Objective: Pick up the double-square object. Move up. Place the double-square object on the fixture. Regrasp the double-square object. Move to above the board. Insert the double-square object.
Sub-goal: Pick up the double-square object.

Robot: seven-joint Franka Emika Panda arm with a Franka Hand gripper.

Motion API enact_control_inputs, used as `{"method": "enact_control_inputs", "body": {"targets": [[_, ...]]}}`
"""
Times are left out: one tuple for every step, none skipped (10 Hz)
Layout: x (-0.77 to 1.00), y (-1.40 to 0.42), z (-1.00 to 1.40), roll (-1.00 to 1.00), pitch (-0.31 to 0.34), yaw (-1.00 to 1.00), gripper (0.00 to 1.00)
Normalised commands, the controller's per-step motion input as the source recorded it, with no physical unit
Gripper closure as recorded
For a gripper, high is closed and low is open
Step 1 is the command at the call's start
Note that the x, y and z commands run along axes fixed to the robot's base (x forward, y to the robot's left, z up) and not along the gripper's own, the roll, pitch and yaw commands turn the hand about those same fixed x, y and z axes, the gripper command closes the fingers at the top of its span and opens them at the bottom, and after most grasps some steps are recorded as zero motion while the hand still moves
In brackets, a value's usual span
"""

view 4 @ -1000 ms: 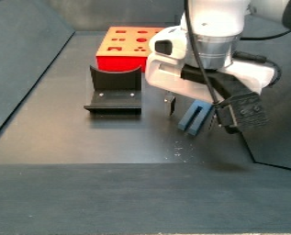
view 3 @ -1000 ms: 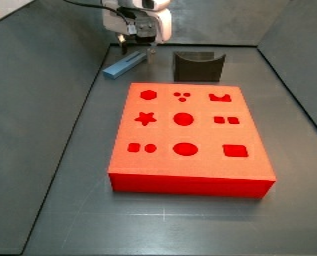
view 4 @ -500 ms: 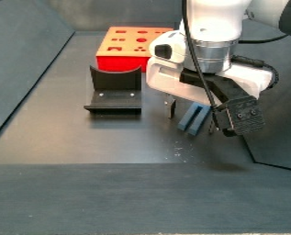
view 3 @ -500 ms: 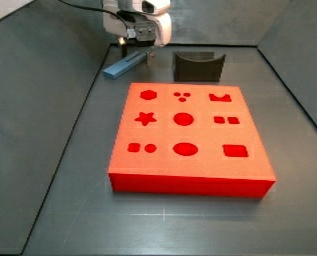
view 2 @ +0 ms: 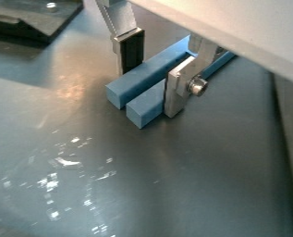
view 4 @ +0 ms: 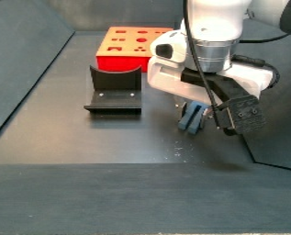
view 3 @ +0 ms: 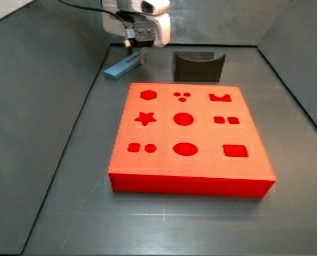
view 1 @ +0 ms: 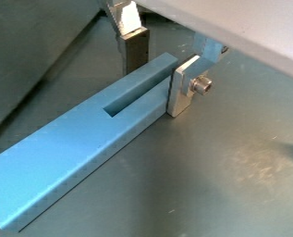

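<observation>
Gripper [view 1: 152, 63] sitting low at frame top, jaws narrowly straddling the double-square object [view 1: 93, 139] lying on table [view 1: 235, 148], readying pickup.

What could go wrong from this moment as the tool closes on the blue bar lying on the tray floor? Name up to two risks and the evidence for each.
1. The tool straddles the double-square object near one end, not its middle, so the long free end may droop or swing when lifted.
2. One finger looks close against the bar while the other stands apart in a wrist view; closing could push the bar sideways across the floor.
</observation>
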Motion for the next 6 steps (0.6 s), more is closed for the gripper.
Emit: {"method": "enact_control_inputs", "body": {"targets": [[0.0, 0.0, 0.0, 0.0, 0.0, 0.0, 1.0], [0.0, 0.0, 0.0, 0.0, 0.0, 0.0, 1.0], [0.0, 0.0, 0.0, 0.0, 0.0, 0.0, 1.0], [0.0, 0.0, 0.0, 0.0, 0.0, 0.0, 1.0], [0.0, 0.0, 0.0, 0.0, 0.0, 0.0, 1.0], [0.0, 0.0, 0.0, 0.0, 0.0, 0.0, 1.0]]}}
